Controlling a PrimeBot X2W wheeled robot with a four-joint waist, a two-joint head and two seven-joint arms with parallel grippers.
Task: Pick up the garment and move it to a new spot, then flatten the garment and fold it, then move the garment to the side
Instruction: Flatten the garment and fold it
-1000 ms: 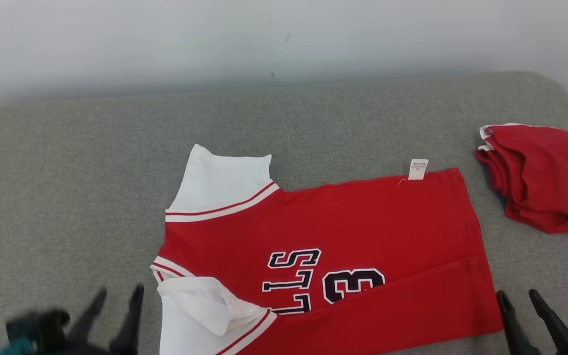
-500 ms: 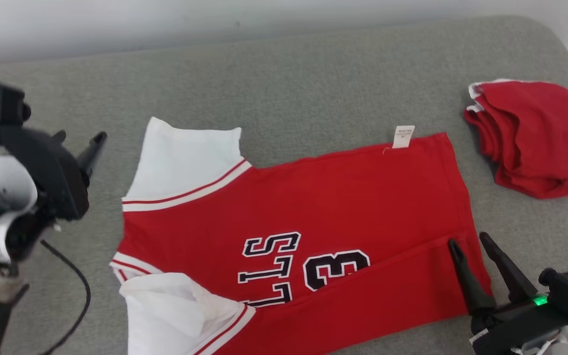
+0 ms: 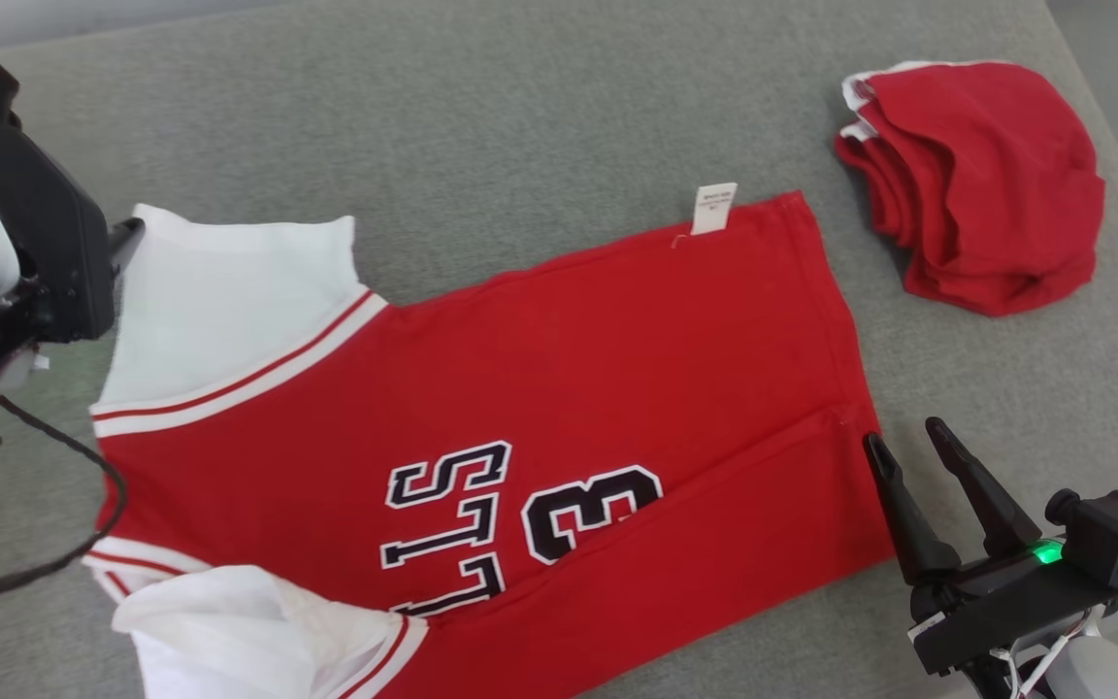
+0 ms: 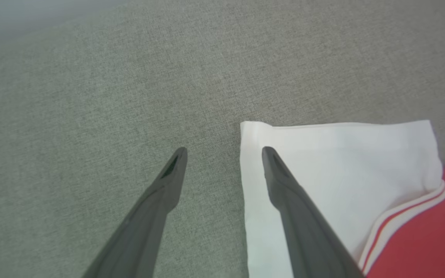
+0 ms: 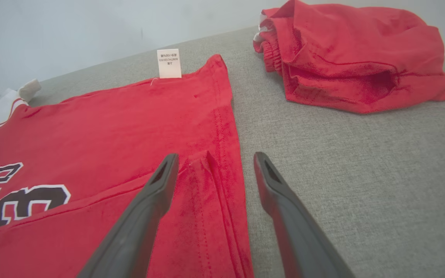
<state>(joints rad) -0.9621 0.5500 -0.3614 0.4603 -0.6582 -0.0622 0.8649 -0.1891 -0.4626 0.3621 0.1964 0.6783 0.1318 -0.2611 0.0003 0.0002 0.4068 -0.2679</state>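
Observation:
The garment (image 3: pixel 559 359) is a red jersey with white sleeves and black lettering, spread flat on the grey padded surface (image 3: pixel 520 97). Its lower edge is folded over in a long band, and the near sleeve (image 3: pixel 229 631) is rumpled. My left gripper (image 4: pixel 224 152) is open and straddles the side edge of the far white sleeve (image 4: pixel 342 170): one finger over the cloth, the other over bare surface. My right gripper (image 3: pixel 906 437) is open at the jersey's hem (image 5: pixel 211 185), one finger above the red cloth and one above the grey surface. Neither holds anything.
A folded pile of red cloth (image 3: pixel 986 184) lies at the far right, near the surface's rounded edge. A white label (image 3: pixel 714 207) sticks out from the jersey's far edge. A black cable (image 3: pixel 54 563) hangs from my left arm. A pale wall stands behind.
The head camera has tilted down and the whole picture has shifted. My left gripper moved from the lower left to the far sleeve's corner. My right gripper came in to the hem.

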